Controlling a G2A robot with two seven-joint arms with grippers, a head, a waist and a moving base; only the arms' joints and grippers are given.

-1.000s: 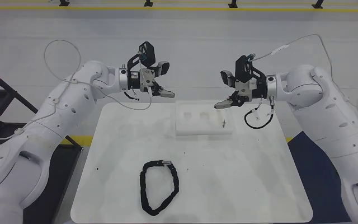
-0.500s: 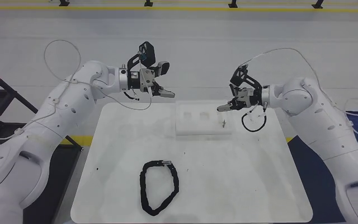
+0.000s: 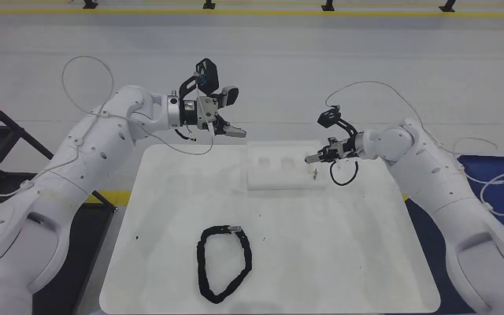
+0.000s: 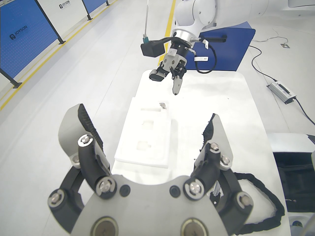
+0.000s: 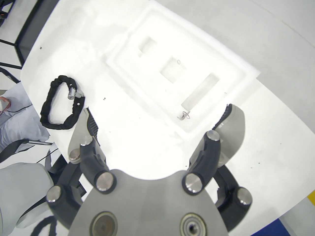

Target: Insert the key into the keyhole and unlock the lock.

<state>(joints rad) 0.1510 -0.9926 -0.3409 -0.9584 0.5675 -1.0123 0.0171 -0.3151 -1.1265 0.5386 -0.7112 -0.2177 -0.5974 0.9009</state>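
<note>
A: What is borne by the white table (image 3: 354, 260)?

B: A white foam tray (image 3: 260, 186) is seen lying flat near its far edge. Three recesses (image 5: 173, 71) are cut into it in a row.

A: And what is found around the table?

B: Blue barrier panels (image 4: 24, 33) are lined up along one side, and a yellow line (image 4: 173, 8) is painted on the grey floor. A blue cabinet (image 4: 236, 47) is stood just beyond the table's end. A grey power adapter (image 4: 283, 90) is laid on the floor, with cables attached.

We see white foam tray (image 3: 276, 186) at far middle of white tabletop (image 3: 354, 260); small metal key (image 3: 315, 172) on tray's right end; black sleeved chain lock (image 3: 224, 264) nearer us, left of centre, well apart from tray.
</note>
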